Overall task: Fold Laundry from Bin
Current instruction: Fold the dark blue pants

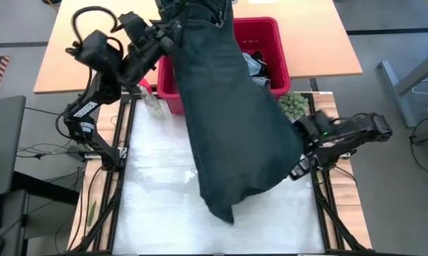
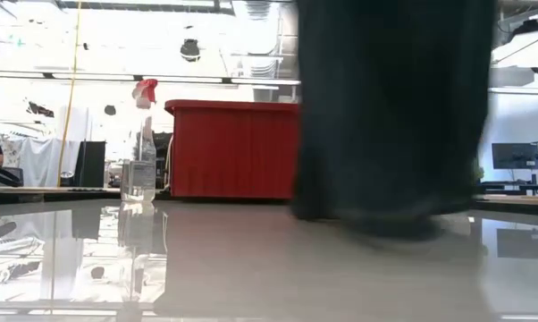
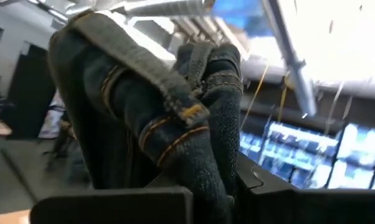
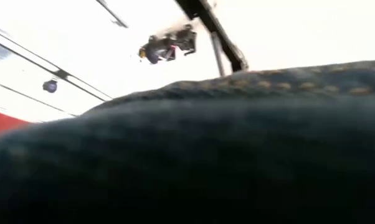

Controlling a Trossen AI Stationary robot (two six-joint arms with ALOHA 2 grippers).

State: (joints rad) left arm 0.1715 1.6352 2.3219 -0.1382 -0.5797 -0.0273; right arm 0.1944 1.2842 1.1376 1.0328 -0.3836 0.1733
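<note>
Dark blue denim jeans (image 1: pixel 228 121) hang spread over the middle of the table, in front of the red bin (image 1: pixel 267 35). My left gripper (image 1: pixel 173 30) is raised at the bin's left side and is shut on the jeans' top. My right gripper (image 1: pixel 298 169) is at the jeans' lower right edge, shut. In the low view the jeans (image 2: pixel 394 107) hang as a dark curtain, and their lower end (image 2: pixel 385 222) is at the tabletop. More laundry (image 1: pixel 258 65) lies inside the bin. My left gripper pinches the bunched waistband (image 3: pixel 206 168), beside a belt loop, between its two fingers (image 3: pixel 113 205), several layers together. The fingers slant upward, and the jeans hang below them. My right gripper meets the jeans' lower right edge (image 1: pixel 289 167). Denim with a stitched seam (image 4: pixel 287 84) covers its wrist view and hides the fingers, so the hold cannot be told.
A clear spray bottle (image 1: pixel 153 105) with a red trigger stands left of the bin, also seen in the low view (image 2: pixel 139 161). A green plant stands right of the bin. The white tabletop (image 1: pixel 157 178) lies under the jeans.
</note>
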